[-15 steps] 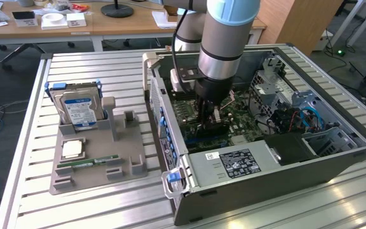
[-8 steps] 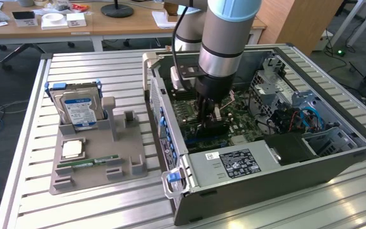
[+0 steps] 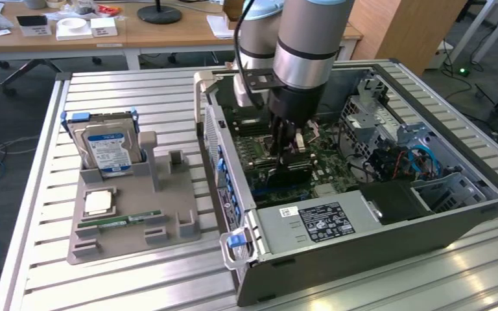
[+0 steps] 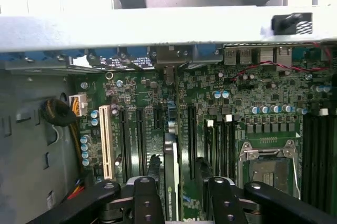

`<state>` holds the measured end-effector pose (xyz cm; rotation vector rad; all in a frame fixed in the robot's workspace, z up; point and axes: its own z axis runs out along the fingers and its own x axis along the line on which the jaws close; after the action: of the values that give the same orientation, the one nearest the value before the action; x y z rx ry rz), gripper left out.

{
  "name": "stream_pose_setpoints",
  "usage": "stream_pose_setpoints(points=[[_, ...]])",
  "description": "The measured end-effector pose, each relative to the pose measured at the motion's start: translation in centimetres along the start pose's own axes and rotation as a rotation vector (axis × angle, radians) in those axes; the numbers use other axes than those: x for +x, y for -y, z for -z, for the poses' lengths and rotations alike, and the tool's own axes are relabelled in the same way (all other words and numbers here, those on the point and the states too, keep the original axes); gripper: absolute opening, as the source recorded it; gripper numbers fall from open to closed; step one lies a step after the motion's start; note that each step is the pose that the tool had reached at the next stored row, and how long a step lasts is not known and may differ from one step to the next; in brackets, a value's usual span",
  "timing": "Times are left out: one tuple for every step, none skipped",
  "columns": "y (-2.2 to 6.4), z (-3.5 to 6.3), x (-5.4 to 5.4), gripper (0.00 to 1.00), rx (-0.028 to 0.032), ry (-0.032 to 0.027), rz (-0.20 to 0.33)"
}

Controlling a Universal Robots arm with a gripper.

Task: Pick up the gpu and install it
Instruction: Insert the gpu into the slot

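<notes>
The gpu (image 4: 171, 182) is a thin dark card seen edge-on, standing upright in a motherboard slot inside the open computer case (image 3: 456, 214). Its bracket end reaches toward the case's rear wall. My gripper (image 4: 179, 174) straddles the card, with one black finger (image 4: 146, 197) close beside it and the other finger (image 4: 224, 197) a gap away, so the jaws are open. From the exterior view, my gripper (image 3: 285, 154) points straight down into the case, just above the dark gpu (image 3: 289, 170).
The green motherboard (image 4: 247, 103) carries a white slot (image 4: 107, 140), an empty CPU socket (image 4: 268, 163) and memory slots. A power supply (image 3: 318, 223) fills the case's near end. On the exterior view's left, a grey fixture (image 3: 132, 230) holds a hard drive (image 3: 109, 152) and a memory stick (image 3: 119, 221).
</notes>
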<state>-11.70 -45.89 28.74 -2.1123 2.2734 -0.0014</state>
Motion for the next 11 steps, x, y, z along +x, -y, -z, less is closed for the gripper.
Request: stream_pose_setpoints(points=[[0.01, 0.27, 0.0, 0.4, 0.0, 0.0, 0.0], [0.01, 0.54, 0.0, 0.4, 0.0, 0.0, 0.0], [0.02, 0.8, 0.0, 0.4, 0.0, 0.0, 0.0], [0.03, 1.05, 0.0, 0.4, 0.0, -0.0001, 0.0], [0.03, 1.28, 0.0, 0.4, 0.0, 0.0, 0.0], [0.04, 1.52, 0.0, 0.4, 0.0, 0.0, 0.0], [0.05, 1.72, 0.0, 0.4, 0.0, 0.0001, 0.0], [0.05, 1.92, -0.1, 0.4, 0.0, 0.0, 0.0], [0.06, 2.11, -0.1, 0.4, 0.0, -0.0001, 0.0], [0.06, 2.31, -0.1, 0.4, -0.0001, -0.0002, 0.0], [0.07, 2.5, -0.1, 0.4, 0.0, -0.0003, 0.0]])
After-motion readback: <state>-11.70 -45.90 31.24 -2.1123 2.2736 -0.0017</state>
